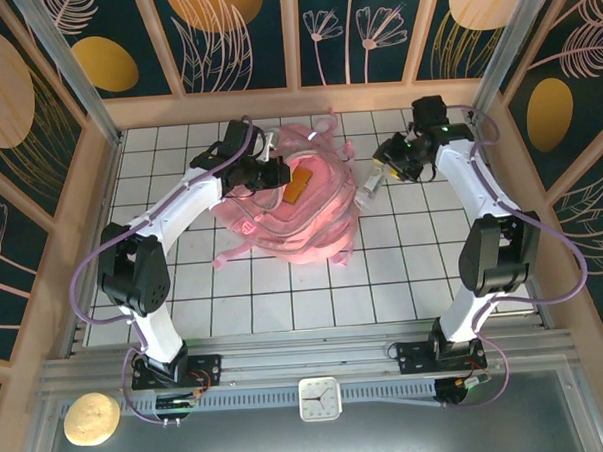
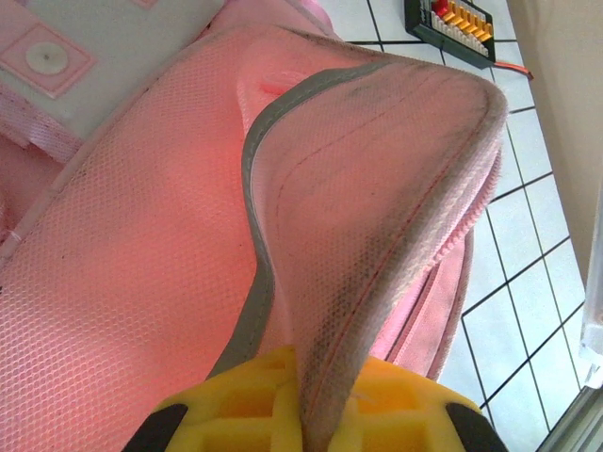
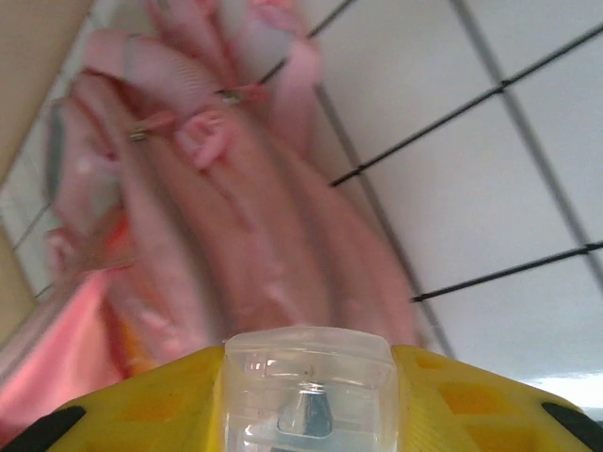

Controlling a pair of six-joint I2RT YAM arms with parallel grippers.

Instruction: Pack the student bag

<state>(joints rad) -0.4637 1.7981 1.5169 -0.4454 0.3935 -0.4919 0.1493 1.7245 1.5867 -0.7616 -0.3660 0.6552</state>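
Observation:
The student bag [image 1: 306,211], a big soft pink backpack, lies in the middle of the tiled table with an orange item [image 1: 299,184] showing in its opening. My left gripper [image 1: 271,173] is at the bag's upper left edge. In the left wrist view that gripper [image 2: 316,419] is shut on a pink flap with grey trim [image 2: 377,217]. My right gripper [image 1: 382,170] hovers just right of the bag, shut on a small clear plastic container [image 3: 309,381] held between yellow fingers [image 3: 471,395]. The bag [image 3: 198,226] looks blurred beyond it.
Wooden walls [image 1: 306,101] close in the table at the back and sides. A small green board with orange terminals [image 2: 452,21] lies on the tiles past the bag. A white clock [image 1: 319,398] and a round tan lump [image 1: 91,418] sit by the front rail.

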